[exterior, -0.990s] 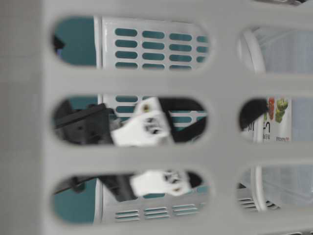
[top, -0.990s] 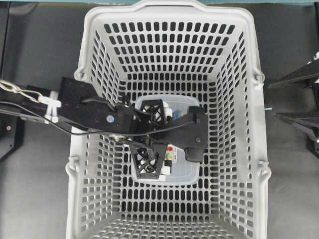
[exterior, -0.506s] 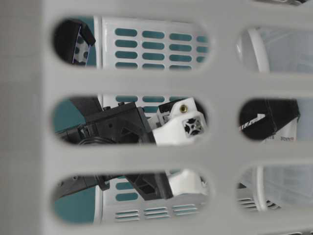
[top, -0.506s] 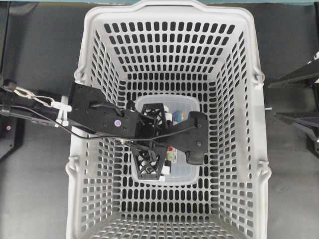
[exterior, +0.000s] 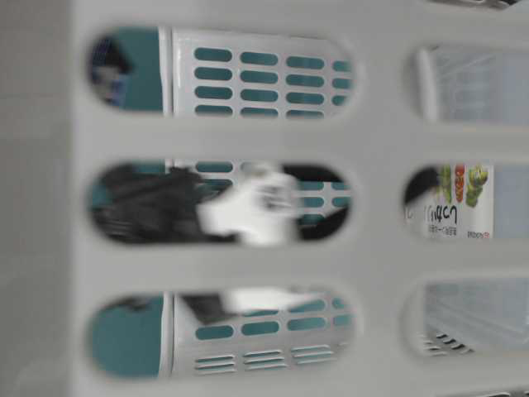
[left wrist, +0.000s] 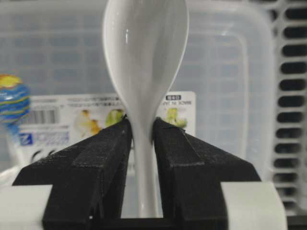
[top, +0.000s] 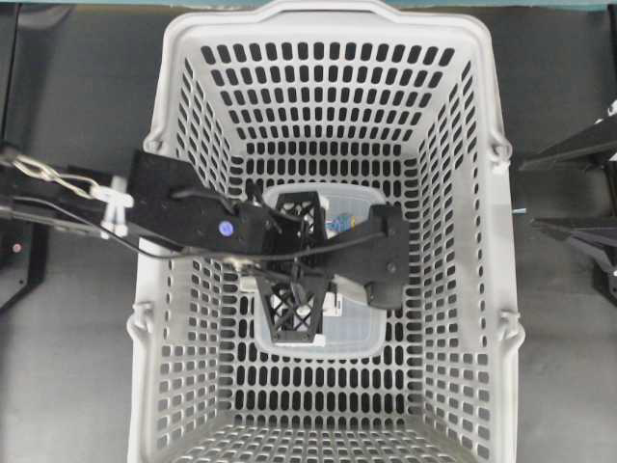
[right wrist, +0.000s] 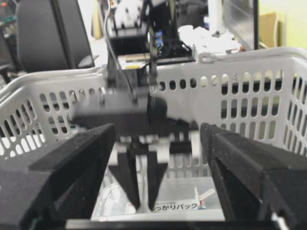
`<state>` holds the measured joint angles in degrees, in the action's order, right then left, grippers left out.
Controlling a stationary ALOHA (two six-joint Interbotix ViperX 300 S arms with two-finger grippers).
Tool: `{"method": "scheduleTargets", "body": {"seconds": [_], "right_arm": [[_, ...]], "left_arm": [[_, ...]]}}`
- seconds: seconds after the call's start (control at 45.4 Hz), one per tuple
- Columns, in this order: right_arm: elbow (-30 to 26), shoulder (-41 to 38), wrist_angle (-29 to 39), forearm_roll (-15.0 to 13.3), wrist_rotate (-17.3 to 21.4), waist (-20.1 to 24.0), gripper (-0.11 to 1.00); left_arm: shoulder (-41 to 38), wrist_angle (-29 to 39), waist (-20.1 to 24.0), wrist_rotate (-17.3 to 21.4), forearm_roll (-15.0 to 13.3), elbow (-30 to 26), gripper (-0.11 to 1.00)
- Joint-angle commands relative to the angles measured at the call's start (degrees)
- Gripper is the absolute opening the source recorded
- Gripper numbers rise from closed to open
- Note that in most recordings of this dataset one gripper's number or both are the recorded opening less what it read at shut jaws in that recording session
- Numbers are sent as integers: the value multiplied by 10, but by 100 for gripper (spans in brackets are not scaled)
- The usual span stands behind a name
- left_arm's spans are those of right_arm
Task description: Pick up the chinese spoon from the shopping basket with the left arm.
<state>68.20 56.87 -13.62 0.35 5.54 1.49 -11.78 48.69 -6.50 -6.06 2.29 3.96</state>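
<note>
Overhead: left hand (top: 289,280) reaches down inside shopping basket (top: 463,241), over the clear container (top: 362,333).
Left wrist: hand pinches chinese spoon (left wrist: 144,72) at its handle, long axis straight ahead between fingers (left wrist: 96,163), bowl away.
Right wrist: right hand (right wrist: 158,158) wide, outside the basket, farther.

The only readable print sits on the paper label (left wrist: 103,122) of the clear lidded container (left wrist: 225,72) lying in the shopping basket (top: 318,58). In the left wrist view the label's upper right corner carries small mirrored-looking print that seems to read "MADE IN JAPAN", though it is too small to be sure. A barcode with tiny unreadable digits stands at the label's left, above a blue and white recycling-type mark. In the right wrist view the label's edge shows Japanese characters, roughly "っかりパック". The table-level view shows large blurred Japanese characters beside pictured vegetables, with a small illegible word below.
</note>
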Motion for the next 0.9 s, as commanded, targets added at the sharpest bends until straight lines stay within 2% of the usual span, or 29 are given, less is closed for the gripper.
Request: {"method": "scheduleTargets", "body": {"seconds": [0.0,0.22,0.352,0.484,0.638,0.88], "right_arm": [[-9,-2,-3,2,1,1,69],[-10,0,-3,2,1,1,69],[-10,1,-3,2,1,1,69],[-10,1,-3,2,1,1,69],[-9,1,-3,2,1,1,69],[-9,1,-3,2,1,1,69]], "left_arm": [[35,49,-1,-2,2,-52,15],[59,163,-14,-2,2,-159,15],[63,206,-21,0,3,-237,15],[58,236,-22,3,2,-291,15],[39,259,-22,6,3,-312,15],[32,261,-21,3,2,-312,15]]}}
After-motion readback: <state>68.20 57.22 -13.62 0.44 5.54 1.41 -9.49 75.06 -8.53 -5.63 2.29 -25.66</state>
